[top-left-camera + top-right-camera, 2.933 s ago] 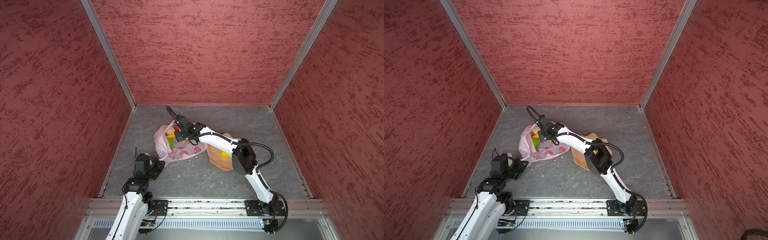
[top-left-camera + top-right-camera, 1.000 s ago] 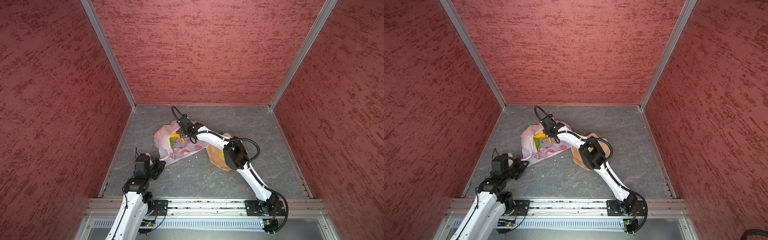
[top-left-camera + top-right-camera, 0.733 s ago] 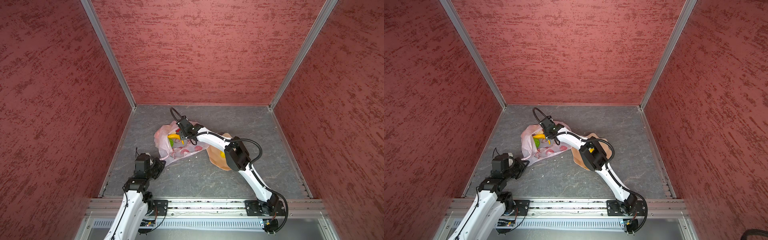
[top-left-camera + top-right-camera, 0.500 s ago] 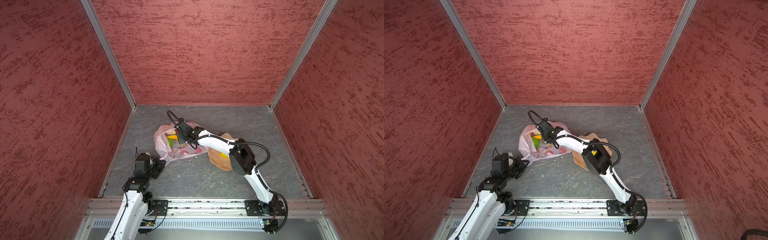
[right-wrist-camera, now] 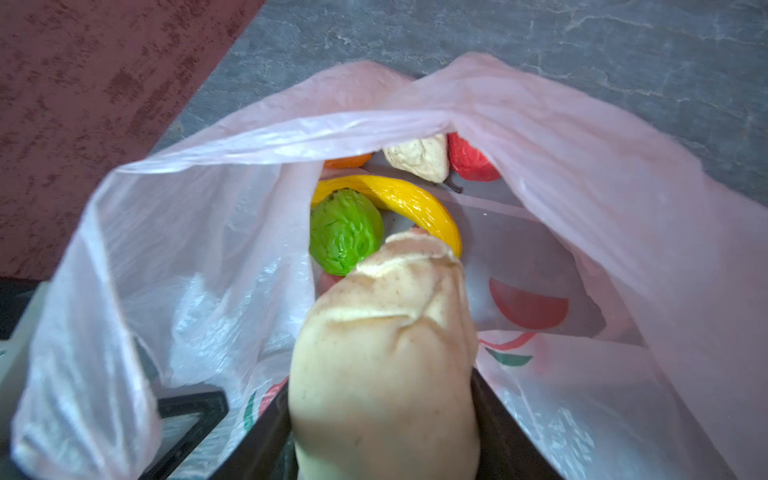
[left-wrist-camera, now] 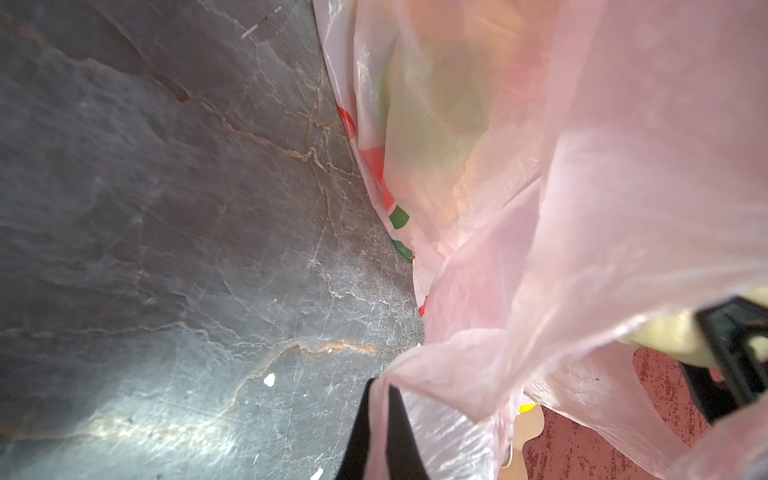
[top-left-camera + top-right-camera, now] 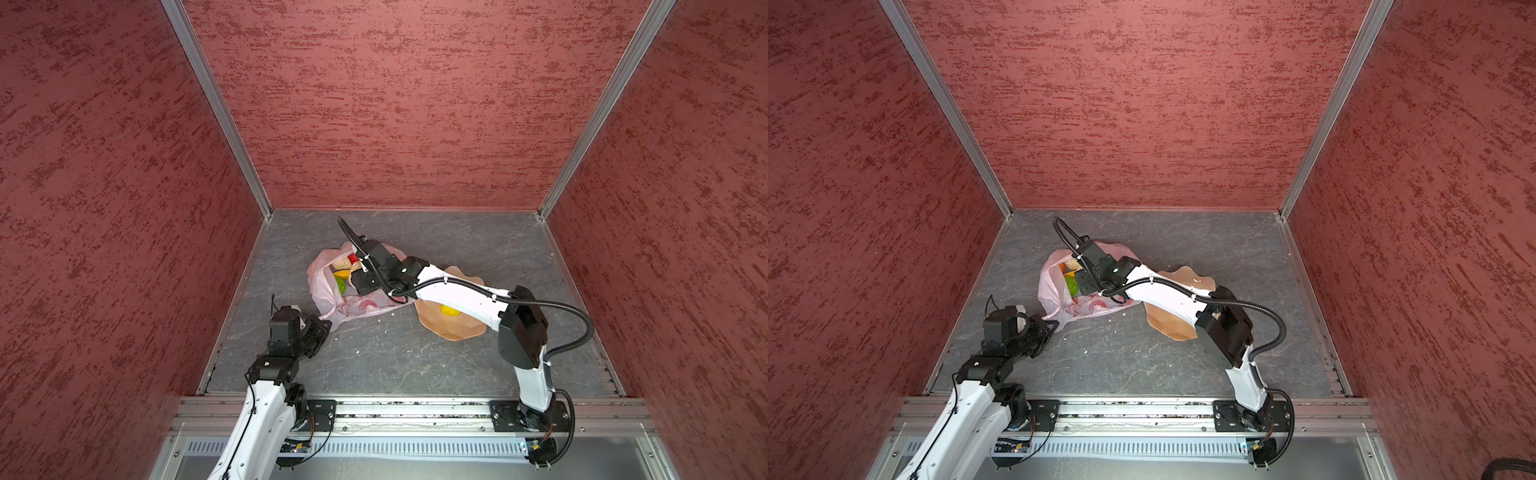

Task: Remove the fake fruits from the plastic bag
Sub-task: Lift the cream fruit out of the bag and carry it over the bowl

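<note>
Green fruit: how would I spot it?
Find the pink bag in the middle of the grey floor. In its open mouth, the green fruit sits beside the yellow banana. It alone is green and wrinkly.

Crinkly pink plastic bag lying open, fake fruits inside

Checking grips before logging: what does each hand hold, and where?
Left hand pinches the plastic bag by a bunched edge; right hand clamps a cream-white lumpy fruit across its sides.

Clearance: plastic bag mouth
Cream fruit plugs the opening, green fruit behind; bare surface lower centre in both top views.
</note>
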`<state>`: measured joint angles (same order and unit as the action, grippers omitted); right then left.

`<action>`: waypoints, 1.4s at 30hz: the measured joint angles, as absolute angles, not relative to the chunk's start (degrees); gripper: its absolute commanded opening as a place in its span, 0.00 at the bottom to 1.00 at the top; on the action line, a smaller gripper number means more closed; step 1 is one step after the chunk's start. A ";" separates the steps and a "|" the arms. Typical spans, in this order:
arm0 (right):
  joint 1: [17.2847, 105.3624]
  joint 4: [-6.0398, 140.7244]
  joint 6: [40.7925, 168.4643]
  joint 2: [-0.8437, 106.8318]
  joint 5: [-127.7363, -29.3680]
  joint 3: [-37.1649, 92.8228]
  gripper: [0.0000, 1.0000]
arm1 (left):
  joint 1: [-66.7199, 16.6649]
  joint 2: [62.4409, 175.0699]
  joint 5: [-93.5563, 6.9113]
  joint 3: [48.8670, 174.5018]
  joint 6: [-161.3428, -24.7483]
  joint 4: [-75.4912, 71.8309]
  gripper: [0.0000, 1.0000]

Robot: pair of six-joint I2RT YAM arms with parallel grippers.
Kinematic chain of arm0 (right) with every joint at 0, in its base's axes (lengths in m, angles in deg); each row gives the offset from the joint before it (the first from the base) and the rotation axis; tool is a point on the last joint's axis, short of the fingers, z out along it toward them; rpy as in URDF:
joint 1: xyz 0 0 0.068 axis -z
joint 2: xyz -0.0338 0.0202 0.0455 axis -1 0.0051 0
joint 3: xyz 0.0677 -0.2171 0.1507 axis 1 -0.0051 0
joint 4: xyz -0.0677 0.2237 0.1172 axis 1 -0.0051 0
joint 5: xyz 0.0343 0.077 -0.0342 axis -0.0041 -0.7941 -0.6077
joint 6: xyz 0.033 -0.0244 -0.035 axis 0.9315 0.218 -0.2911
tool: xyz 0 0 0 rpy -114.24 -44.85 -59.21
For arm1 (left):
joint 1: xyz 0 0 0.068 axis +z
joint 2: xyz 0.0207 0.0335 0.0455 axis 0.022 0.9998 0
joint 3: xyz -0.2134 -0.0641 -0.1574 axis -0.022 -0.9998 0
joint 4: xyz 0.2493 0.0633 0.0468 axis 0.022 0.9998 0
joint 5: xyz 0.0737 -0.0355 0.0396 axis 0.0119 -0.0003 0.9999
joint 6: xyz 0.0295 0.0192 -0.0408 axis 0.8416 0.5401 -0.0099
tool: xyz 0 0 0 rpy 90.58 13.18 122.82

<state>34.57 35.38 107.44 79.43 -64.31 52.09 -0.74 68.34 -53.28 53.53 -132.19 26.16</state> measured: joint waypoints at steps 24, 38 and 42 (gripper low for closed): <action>45.19 38.79 105.28 56.46 -58.41 41.77 0.37 | -0.74 69.54 -53.31 53.53 -132.19 24.98 0.03; 58.13 38.35 111.00 46.16 -53.58 23.55 0.36 | -0.74 70.83 -53.33 53.57 -132.16 24.21 0.03; 58.88 38.44 113.41 45.81 -53.34 17.80 0.35 | -0.74 70.72 -53.33 53.57 -132.16 24.24 0.03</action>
